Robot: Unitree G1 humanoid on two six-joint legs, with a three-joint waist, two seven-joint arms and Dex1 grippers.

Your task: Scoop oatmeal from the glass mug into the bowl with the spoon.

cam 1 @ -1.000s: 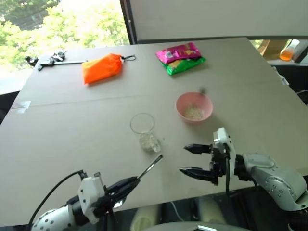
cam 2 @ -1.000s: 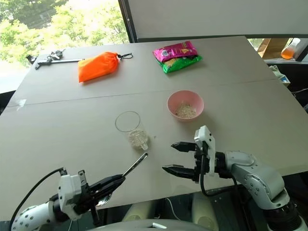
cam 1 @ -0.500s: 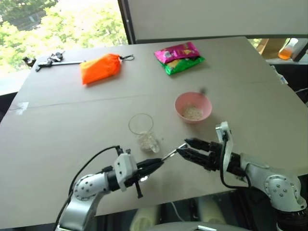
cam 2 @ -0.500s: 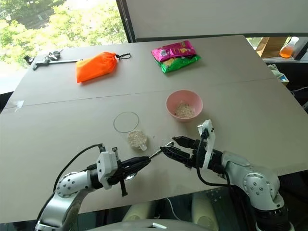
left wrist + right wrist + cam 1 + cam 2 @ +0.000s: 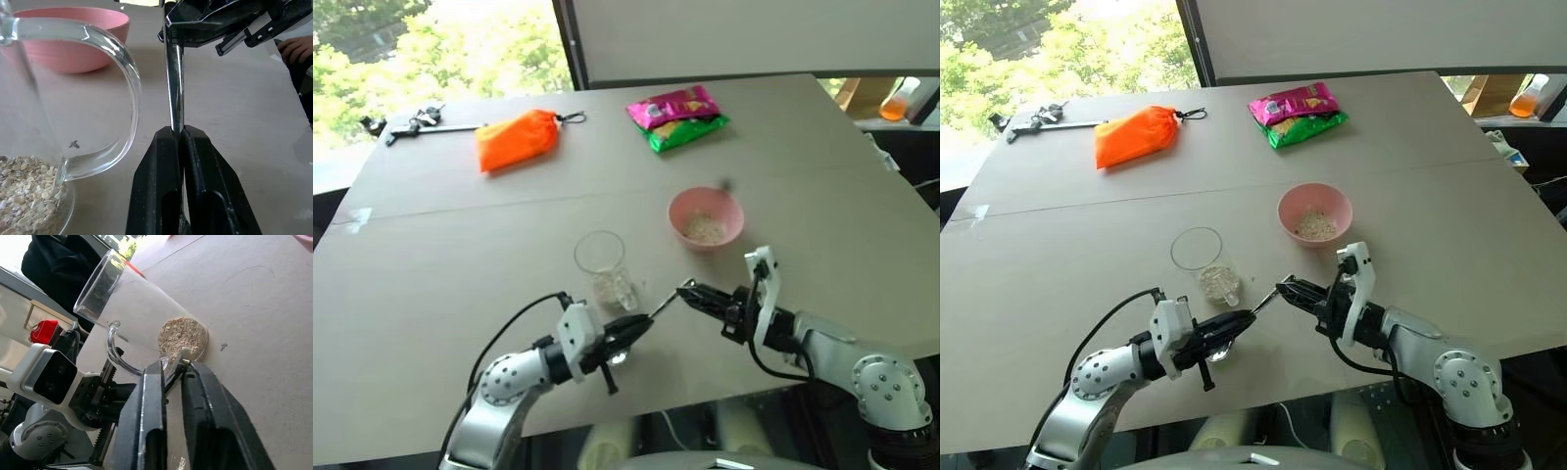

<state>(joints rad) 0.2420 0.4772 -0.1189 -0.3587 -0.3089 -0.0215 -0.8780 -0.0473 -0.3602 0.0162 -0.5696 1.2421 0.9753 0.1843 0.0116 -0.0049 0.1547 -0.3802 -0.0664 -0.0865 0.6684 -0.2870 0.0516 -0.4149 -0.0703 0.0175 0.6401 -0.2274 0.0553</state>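
Observation:
The silver spoon (image 5: 662,305) hangs just above the table between both grippers, right of the glass mug (image 5: 603,262). My left gripper (image 5: 640,324) is shut on it near its bowl end, and the pads (image 5: 164,147) pinch the shaft. Closing on the tip of the handle is my right gripper (image 5: 691,291), with its fingers (image 5: 151,396) around the metal. The mug stands upright with oatmeal (image 5: 613,288) in its bottom, its handle toward the grippers. Behind the right gripper sits the pink bowl (image 5: 706,203), holding some oatmeal (image 5: 706,229).
An orange pouch (image 5: 519,139) and a dark tool with keys (image 5: 411,122) lie at the far left of the table. A pink and green snack packet (image 5: 678,117) lies at the far middle. The table's near edge (image 5: 705,399) runs just below the arms.
My left gripper carried the spoon forward and to the right, up to the right gripper. The right gripper rolled, took the handle tip between its open fingers and began to shut on it.

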